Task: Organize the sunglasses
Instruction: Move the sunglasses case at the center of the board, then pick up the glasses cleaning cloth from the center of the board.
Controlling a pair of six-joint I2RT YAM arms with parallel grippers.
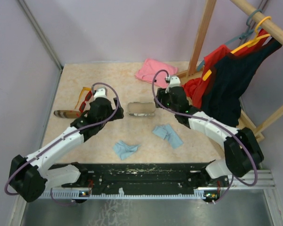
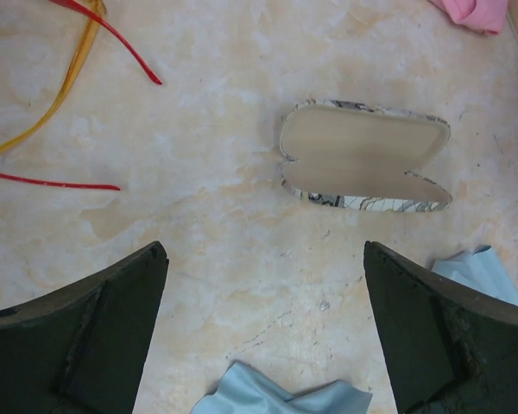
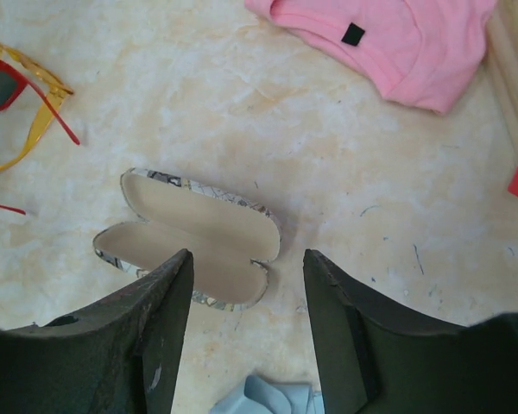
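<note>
left tool (image 2: 265, 259): jaws spread wide, empty, left of open case (image 2: 363, 159)
right tool (image 3: 247, 259): jaws parted, empty, near the case's right end
sunglasses (image 1: 84, 96): both pairs overlapping on table (image 1: 122, 80), further left of the case

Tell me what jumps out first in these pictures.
An open patterned glasses case lies empty at the middle of the table. The red and orange sunglasses lie overlapping at the left, outside it. Red and black clothes hang on a wooden rack at the right.
</note>
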